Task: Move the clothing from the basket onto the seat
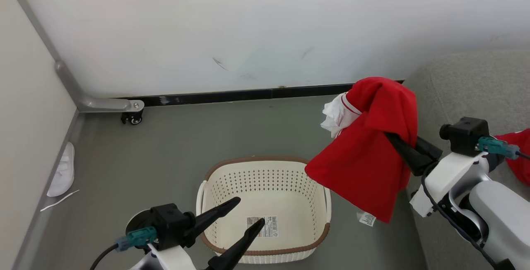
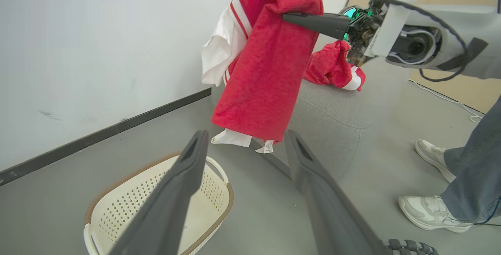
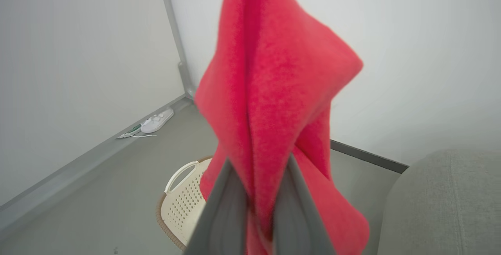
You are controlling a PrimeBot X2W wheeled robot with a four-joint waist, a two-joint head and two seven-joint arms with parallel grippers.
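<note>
**A:** What do we have closest to us?

**B:** Our left gripper (image 1: pixel 250 210). Its jaws are spread wide, hold nothing, and hover over the near rim of the basket (image 1: pixel 265 160). The basket's bottom label shows uncovered, so we judge the basket emptied.

**A:** And the clothing?

**B:** One red garment (image 1: pixel 364 166) hangs from our right gripper (image 1: pixel 395 141), whose fingers are pressed together on a fold near the top. The fingertips are buried in fabric, so we cannot tell how deep the pinch goes. The garment's long axis runs straight down from the pinch. Its hem and white tag hang above the floor, just right of the basket.

**A:** Which way does the carry go?

**B:** Rightward. The seat (image 1: pixel 468 83) lies to the right of the hanging garment, and the right arm is the nearer one. A second red garment (image 2: pixel 330 67) lies on the seat farther back. We judge that the next move calls for a swing right over the cushion, hem clear of the seat's edge, before release.
</note>
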